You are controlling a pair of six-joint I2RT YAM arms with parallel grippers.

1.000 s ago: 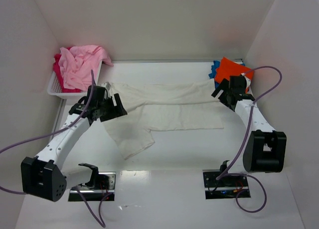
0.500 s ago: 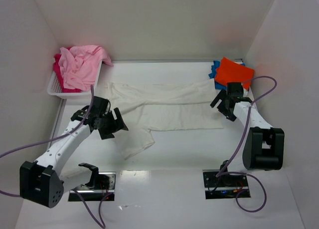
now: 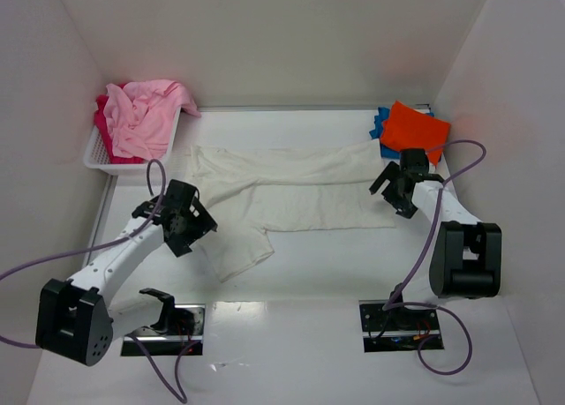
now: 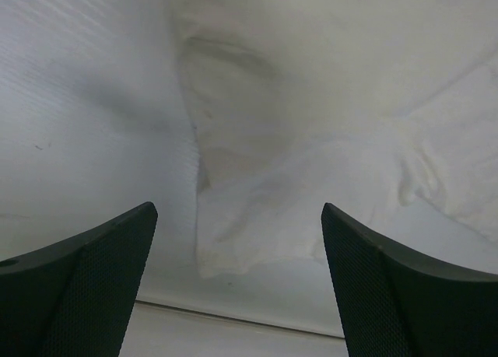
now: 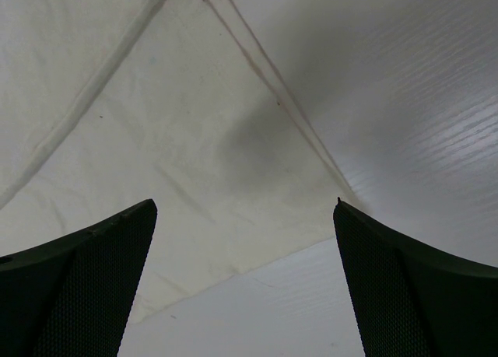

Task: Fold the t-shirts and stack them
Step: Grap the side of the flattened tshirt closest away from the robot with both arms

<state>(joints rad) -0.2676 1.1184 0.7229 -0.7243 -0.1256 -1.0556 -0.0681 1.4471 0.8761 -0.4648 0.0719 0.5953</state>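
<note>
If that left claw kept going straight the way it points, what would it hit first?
Probably the cream-white cloth t-shirt: a rumpled end of it lies straight ahead of the open left gripper, with the white table beneath. The gap to it is unclear.

We take this for a robotics lab cell: plain white panel walls [image 3: 265,43] box in a white bench [image 3: 318,273], with a cabled white-and-black left arm [image 3: 115,261] and right arm [image 3: 439,209] bolted at 6 o'clock.

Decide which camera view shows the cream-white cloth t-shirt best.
The top external view: it alone takes in the whole outline of the cream-white cloth t-shirt, spread out. The left wrist view shows only a rumpled part and its edge. The right wrist view shows only a flat corner with a seam.
</note>
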